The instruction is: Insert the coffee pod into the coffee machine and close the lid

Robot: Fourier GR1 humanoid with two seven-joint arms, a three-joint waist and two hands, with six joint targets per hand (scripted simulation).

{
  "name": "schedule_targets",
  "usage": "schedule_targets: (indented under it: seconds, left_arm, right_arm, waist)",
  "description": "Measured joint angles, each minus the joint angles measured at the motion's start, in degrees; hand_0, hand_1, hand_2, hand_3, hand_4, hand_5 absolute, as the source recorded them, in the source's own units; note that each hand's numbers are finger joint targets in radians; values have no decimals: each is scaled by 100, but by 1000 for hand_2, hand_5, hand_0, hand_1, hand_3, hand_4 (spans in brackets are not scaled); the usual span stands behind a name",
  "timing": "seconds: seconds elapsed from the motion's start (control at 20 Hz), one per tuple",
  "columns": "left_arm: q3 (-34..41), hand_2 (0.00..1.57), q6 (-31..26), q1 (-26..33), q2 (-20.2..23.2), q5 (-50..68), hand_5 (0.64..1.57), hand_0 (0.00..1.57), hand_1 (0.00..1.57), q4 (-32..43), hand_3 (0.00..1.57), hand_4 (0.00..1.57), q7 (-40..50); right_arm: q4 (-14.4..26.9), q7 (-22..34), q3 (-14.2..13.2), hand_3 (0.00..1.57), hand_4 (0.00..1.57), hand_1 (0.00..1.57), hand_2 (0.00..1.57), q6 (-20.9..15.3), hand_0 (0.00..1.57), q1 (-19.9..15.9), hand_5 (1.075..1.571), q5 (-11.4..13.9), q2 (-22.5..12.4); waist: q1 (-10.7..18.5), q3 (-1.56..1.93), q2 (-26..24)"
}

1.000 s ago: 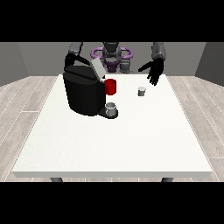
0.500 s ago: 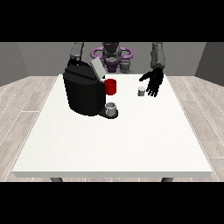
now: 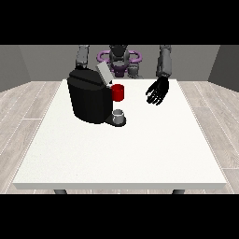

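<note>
While the coffee machine [image 3: 90,99] sits at the desk's [image 3: 121,154] far left, lid [image 3: 103,73] tilted up, the robot hand [image 3: 158,91] at the view's right hangs fingers loosely spread over where the pod would be (hidden, so its axis can't be told).

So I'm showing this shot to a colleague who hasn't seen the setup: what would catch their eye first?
Most likely the black coffee machine at the white table's far left, its lid tilted up and a red part on its front above a small grey cup. Next, the black hand at the view's right, over the table beside the machine, fingers spread and relaxed.
</note>
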Motion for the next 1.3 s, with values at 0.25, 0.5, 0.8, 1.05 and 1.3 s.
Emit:
schedule_targets:
  seconds: [0.25,0.5,0.8,1.05,1.3]
  left_arm:
    - [-178,1024,99,-161,94,-494,1571,872,872,422,880,339,-64]
    - [-351,960,-202,-271,212,-855,1571,789,789,721,845,392,29]
    - [-377,1121,-258,-428,108,-1190,1571,1036,1036,1090,1006,395,-53]
    - [-321,1368,-262,-567,7,-1282,1571,1369,1369,1213,1298,482,-261]
    - [-134,1431,-574,-717,-225,-960,1571,1447,1447,1016,1354,530,-473]
  right_arm:
    - [84,-18,-5,0,0,0,0,103,0,-105,1571,-66,-9]
    - [257,-164,-16,0,0,0,0,184,0,56,1571,-117,12]
    - [480,-225,-181,0,0,0,0,272,0,81,1571,-283,-86]
    - [669,-87,-158,0,0,0,0,-103,0,-10,1571,24,-76]
    - [993,-275,-283,0,0,0,0,-111,0,98,1571,45,-184]
  waist:
    - [-88,4,31]
    - [-131,6,-121]
    - [-78,10,-251]
    - [48,4,-333]
    - [181,2,-524]
